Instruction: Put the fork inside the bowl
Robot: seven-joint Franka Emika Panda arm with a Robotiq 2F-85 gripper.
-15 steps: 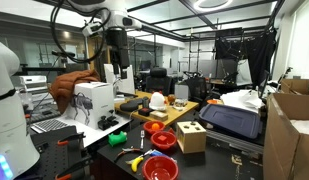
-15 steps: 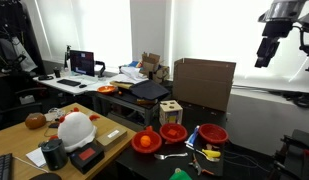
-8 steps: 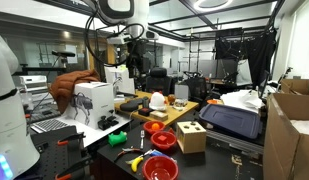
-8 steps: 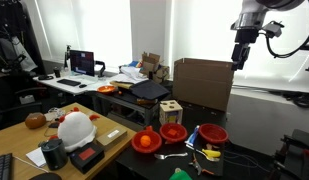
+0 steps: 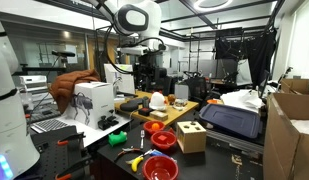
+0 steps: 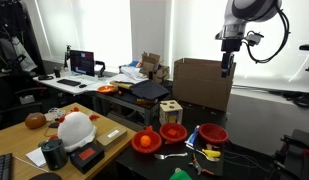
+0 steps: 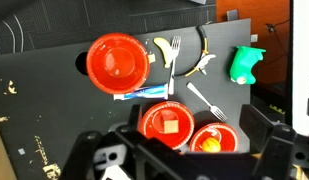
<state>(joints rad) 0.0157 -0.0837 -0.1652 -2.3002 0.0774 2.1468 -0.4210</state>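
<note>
A silver fork [image 7: 206, 101] lies flat on the black table; it also shows in an exterior view [image 6: 172, 156]. Near it are three red bowls: an empty one [image 7: 117, 62], one holding a wooden block [image 7: 167, 122] and one holding an orange ball [image 7: 212, 140]. The bowls show in both exterior views [image 6: 146, 142] [image 5: 164, 140]. My gripper [image 7: 184, 160] is open and empty. It hangs high above the table in both exterior views [image 5: 146, 75] [image 6: 226, 68], well clear of the fork and bowls.
Yellow-handled pliers and a banana [image 7: 169, 52], a green object [image 7: 246, 63] and a tube [image 7: 144, 93] lie near the bowls. A wooden box with holes [image 6: 170, 110] and a cardboard box [image 6: 202, 82] stand behind. A plush toy [image 6: 74, 128] sits on the neighbouring desk.
The arm has swung across and lowered somewhat, so the gripper now hangs nearer over the black table. Nothing on the table has moved.
</note>
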